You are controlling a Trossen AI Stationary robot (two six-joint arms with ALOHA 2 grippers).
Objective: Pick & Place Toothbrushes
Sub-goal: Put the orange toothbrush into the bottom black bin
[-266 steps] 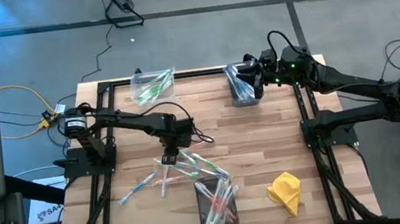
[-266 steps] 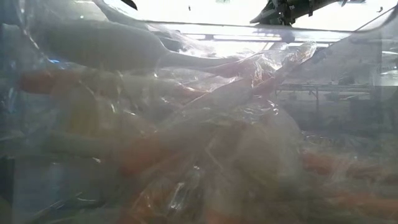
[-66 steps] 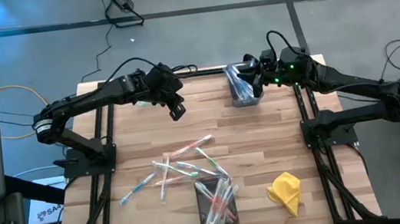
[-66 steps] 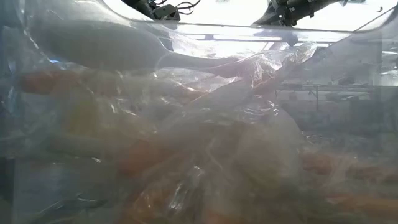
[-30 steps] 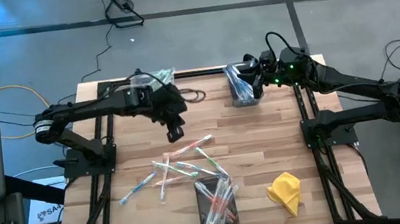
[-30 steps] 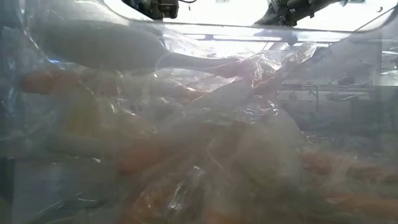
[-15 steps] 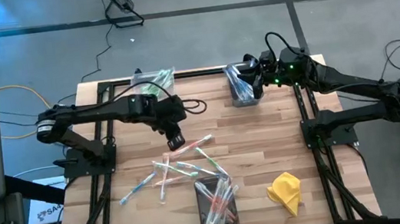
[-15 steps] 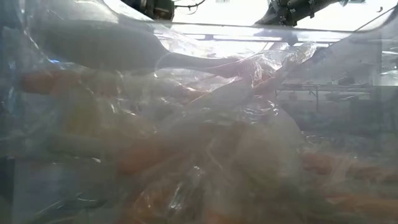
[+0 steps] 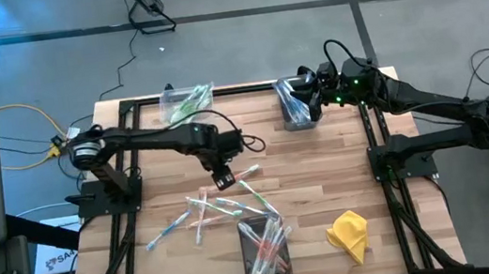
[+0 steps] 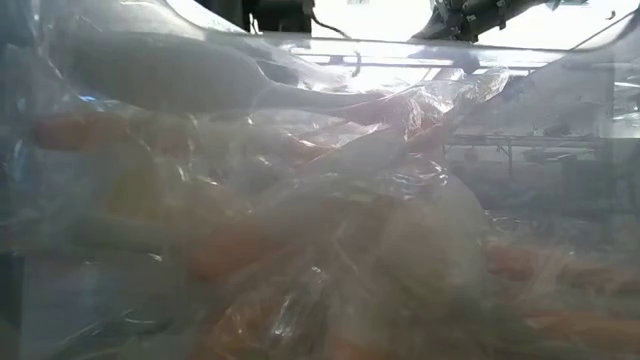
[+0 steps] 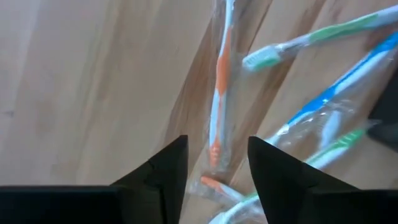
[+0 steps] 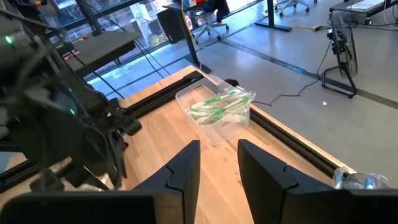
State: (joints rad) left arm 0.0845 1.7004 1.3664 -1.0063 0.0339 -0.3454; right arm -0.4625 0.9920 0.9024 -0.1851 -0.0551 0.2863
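Note:
Several wrapped toothbrushes (image 9: 220, 204) lie loose on the wooden table, left of its middle. My left gripper (image 9: 223, 180) points down over the far edge of this pile. In the left wrist view it (image 11: 217, 146) is open, and an orange-accented toothbrush (image 11: 219, 93) lies flat on the table, running out from between the two fingers. I see no touch. My right gripper (image 9: 300, 92) hangs by the far bin of blue toothbrushes (image 9: 294, 104); its fingers (image 12: 217, 165) stand apart with nothing between them.
A clear bin of green toothbrushes (image 9: 185, 104) stands at the far left and a bin of orange ones (image 9: 266, 248) at the near edge. A yellow cloth (image 9: 349, 235) lies near right. Wrapped toothbrushes in clear plastic (image 10: 300, 220) fill the low view.
My left gripper has come from beside the far-left bin toward the table's near edge and down, tipping to point more steeply at the table. It now hangs right over the loose toothbrushes, which have not moved.

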